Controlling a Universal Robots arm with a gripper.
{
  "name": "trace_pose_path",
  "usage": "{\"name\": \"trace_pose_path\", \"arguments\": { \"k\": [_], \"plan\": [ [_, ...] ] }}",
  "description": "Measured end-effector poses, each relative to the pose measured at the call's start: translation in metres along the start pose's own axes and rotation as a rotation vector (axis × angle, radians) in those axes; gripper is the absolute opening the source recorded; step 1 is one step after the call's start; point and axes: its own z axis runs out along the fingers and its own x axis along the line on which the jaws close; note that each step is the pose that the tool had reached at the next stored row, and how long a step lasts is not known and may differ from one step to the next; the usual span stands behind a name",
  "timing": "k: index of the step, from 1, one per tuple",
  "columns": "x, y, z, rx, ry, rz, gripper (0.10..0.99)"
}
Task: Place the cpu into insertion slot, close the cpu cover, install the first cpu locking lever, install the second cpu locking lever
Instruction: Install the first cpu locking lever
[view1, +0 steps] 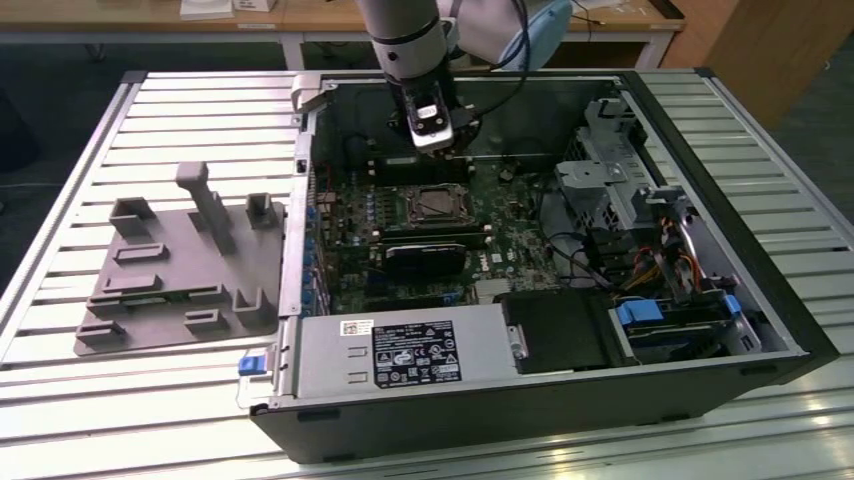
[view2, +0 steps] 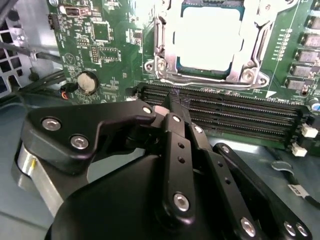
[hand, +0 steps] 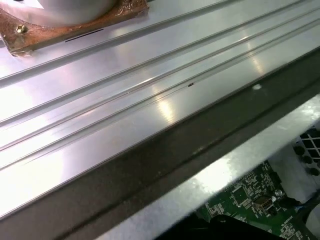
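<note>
Exterior view: open computer case (view1: 694, 330) holds motherboard (view1: 507, 225); cpu (view2: 207, 37) seated in insertion slot (view2: 161, 47); gripper (view2: 175, 105) near memory slots (view2: 235, 112), fingertips closed together, holding nothing; grey fixture (view1: 180, 270) beside case.

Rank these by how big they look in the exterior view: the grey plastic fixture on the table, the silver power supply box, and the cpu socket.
Largest to smallest, as they appear:
1. Grey plastic fixture.
2. Power supply box.
3. Cpu socket: clearly smallest.
</note>
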Motion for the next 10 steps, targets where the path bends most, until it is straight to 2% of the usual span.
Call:
{"name": "trace_pose_path", "arguments": {
  "k": [7,8,10],
  "plan": [
    [0.0000,0.0000,-0.0001,0.000,-0.0001,0.000,0.106],
    [-0.0001,0.0001,0.0000,0.001,0.0020,0.000,0.106],
    [-0.0006,0.0004,0.0005,0.012,0.0167,0.000,0.106]
  ]
}}
